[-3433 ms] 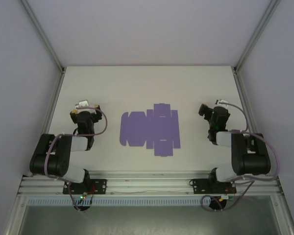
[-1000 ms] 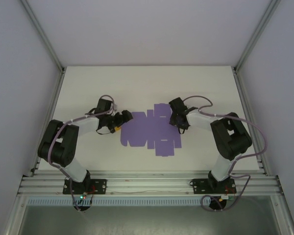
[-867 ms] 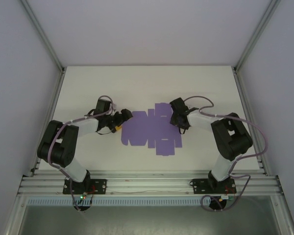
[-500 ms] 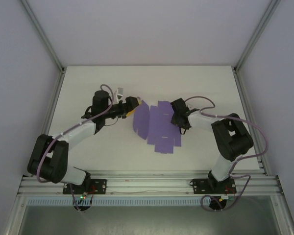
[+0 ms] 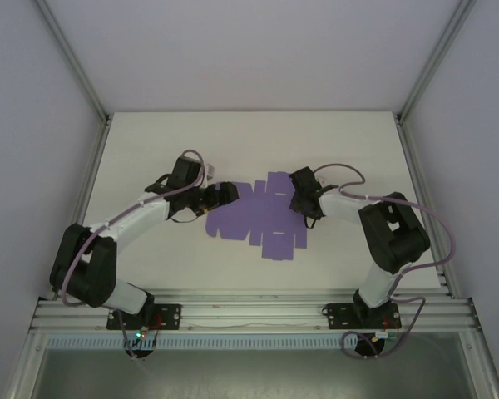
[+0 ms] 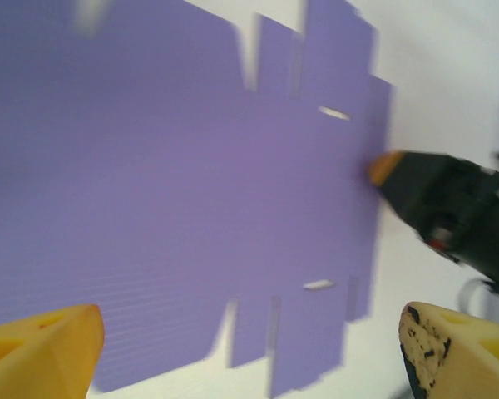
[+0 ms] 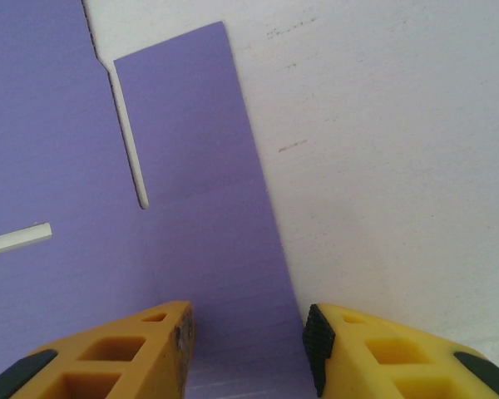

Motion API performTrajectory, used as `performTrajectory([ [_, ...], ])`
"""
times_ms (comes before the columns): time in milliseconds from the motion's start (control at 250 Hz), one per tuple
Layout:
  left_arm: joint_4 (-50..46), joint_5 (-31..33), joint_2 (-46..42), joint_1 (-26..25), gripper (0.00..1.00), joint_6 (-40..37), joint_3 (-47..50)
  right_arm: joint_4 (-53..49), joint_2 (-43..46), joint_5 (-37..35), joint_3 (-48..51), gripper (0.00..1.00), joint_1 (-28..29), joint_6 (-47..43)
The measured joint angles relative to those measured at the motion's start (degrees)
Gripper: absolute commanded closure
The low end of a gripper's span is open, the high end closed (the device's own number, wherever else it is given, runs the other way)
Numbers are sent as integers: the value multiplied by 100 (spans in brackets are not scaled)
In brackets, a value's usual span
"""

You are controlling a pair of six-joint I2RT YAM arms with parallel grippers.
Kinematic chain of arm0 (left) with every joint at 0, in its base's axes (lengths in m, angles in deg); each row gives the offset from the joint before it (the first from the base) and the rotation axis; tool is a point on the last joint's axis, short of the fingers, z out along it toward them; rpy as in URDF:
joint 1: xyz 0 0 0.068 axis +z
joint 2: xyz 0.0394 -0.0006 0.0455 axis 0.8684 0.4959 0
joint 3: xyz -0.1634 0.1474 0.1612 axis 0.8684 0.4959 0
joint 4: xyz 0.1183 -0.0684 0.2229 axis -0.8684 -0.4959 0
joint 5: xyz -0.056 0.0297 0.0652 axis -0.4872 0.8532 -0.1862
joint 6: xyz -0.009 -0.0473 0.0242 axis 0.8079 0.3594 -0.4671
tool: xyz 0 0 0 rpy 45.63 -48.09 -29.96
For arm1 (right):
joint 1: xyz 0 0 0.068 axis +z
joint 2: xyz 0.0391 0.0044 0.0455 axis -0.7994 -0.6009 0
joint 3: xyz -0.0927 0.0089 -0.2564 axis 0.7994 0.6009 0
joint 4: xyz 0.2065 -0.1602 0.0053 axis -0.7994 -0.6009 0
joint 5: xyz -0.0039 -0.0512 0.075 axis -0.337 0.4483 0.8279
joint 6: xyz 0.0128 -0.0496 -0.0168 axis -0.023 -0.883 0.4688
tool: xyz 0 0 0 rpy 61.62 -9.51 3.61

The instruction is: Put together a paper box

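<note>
Both arms stretch inward over the table (image 5: 150,133). One box (image 5: 262,218) sheet lies mid-table between them. The left gripper (image 5: 224,193) is spread wide at its left end, and the right gripper (image 5: 303,206) is narrowly parted over its right edge.

White tabletop (image 5: 150,150), matte, evenly lit. Pale grey-lilac walls (image 5: 258,50) on three sides. Aluminium frame posts (image 5: 75,62) at far corners. Slotted rail (image 5: 258,312) along near edge.

Unfolded paper box (image 6: 175,208), left hand (image 6: 249,353) spread wide — right hand (image 6: 392,171) at edge
</note>
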Motion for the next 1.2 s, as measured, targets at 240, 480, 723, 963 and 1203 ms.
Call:
performTrajectory([
  [240,-636,597,1128,625,18,-470,-291,61,15,0,39,57,0,-2],
  [480,-669,122,1646,372,18,-824,-660,229,59,0,149,57,0,0],
  [723,-669,-90,2028,96,19,-905,-1010,229,57,0,146,57,0,-4],
  [963,-697,-79,1685,-151,18,-909,-986,278,70,17,177,57,0,-4],
  [1203,-1305,1165,1285,13,18,-953,-1049,291,70,17,184,57,0,-24],
])
